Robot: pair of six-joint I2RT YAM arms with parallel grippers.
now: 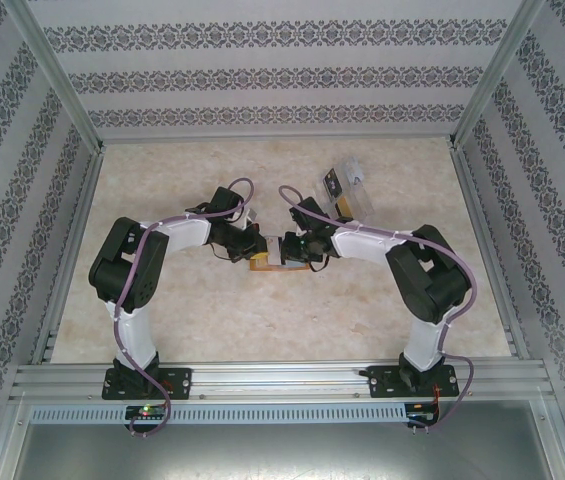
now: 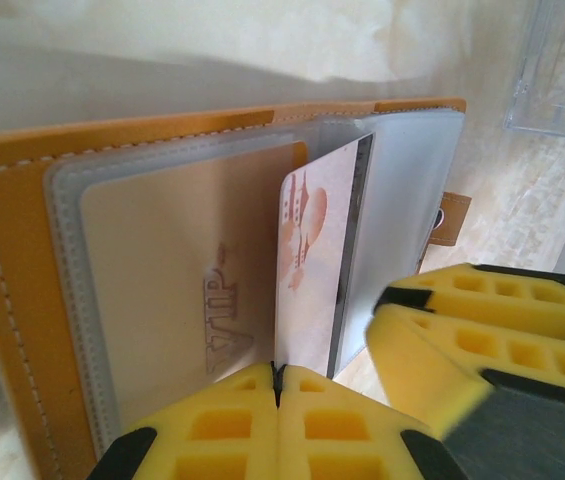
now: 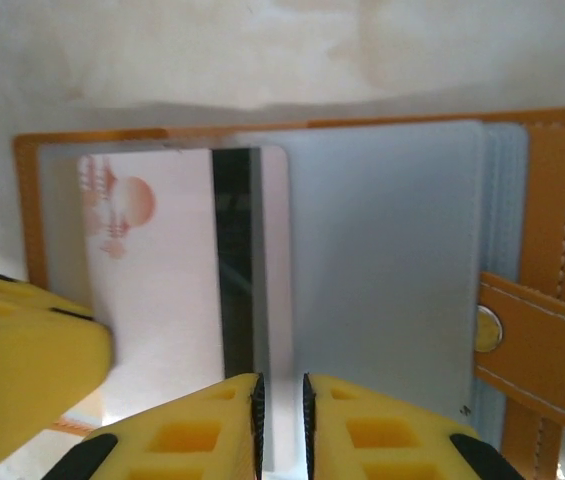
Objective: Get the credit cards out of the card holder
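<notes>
The orange card holder lies open mid-table between both arms. A cream VIP card sits in a clear pocket on its left page. A white credit card with a dark stripe and red print stands up from the pockets. My left gripper is shut on this card's lower edge. My right gripper is at the stripe end, jaws a narrow slit apart, with the card's white strip showing in the slit. Its fingers hang on either side of the card's right edge.
A clear plastic tray lies beyond the holder to the right. The holder's strap with a snap sticks out on its right side. Patterned walls and metal rails enclose the beige tabletop.
</notes>
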